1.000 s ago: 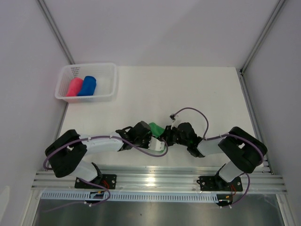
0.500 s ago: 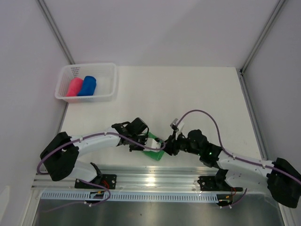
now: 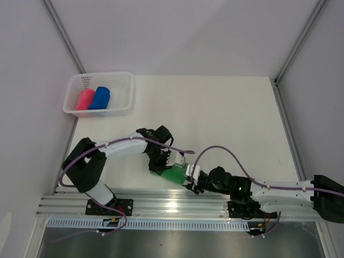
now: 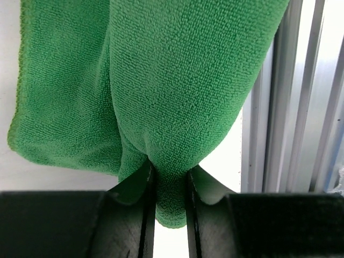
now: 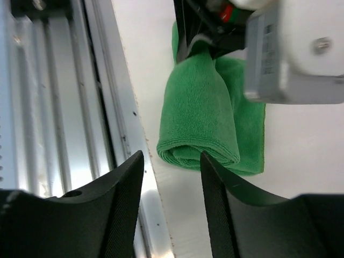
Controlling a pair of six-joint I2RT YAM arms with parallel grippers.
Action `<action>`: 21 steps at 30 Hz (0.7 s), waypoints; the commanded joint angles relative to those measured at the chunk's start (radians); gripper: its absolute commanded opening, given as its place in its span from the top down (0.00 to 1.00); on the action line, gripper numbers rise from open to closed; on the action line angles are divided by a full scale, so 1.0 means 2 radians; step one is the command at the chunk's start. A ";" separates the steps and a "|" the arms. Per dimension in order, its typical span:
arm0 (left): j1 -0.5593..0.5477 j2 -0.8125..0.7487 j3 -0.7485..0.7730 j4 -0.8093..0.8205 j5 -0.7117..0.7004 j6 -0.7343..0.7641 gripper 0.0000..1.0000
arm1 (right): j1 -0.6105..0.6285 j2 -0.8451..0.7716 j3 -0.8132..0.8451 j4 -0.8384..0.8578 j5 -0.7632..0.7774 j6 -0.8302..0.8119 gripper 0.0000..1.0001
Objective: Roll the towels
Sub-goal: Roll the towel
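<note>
— Where the far left corner of the table [image 3: 226, 107] is looked at, what is found?

— A white mesh basket [image 3: 102, 74] is set there. A pink-red towel [image 3: 85, 100] and a royal blue towel [image 3: 100, 98] are laid in it side by side, touching, each rolled up.

— And nearer the middle?

— The green towel [image 3: 174, 174] is seen at the near edge of the table, just beside the aluminium rail [image 3: 177, 204]. It is folded over into a loose roll. One end of it is pinched between the closely set fingers [image 4: 148, 215] of the left gripper [image 3: 161, 166], as is shown plainly in the left wrist view.

— How is the right gripper found?

— The right gripper [image 3: 192, 181] is held low at the other end of the green towel, with its jaws about half open. Nothing is gripped between them. The rolled end is seen just beyond the fingertips [image 5: 126, 188]; whether it is touched cannot be told.
</note>
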 commanded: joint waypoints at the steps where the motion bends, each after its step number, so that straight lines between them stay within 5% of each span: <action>1: 0.004 0.022 0.008 -0.042 0.049 0.007 0.76 | 0.020 0.042 0.035 0.018 0.072 -0.075 0.49; 9: 0.005 0.027 0.013 -0.042 0.046 0.009 0.75 | 0.051 0.091 0.066 0.047 0.150 -0.140 0.44; 21: 0.005 0.027 0.012 -0.039 0.042 0.007 0.73 | 0.051 0.137 0.043 0.077 0.101 -0.108 0.37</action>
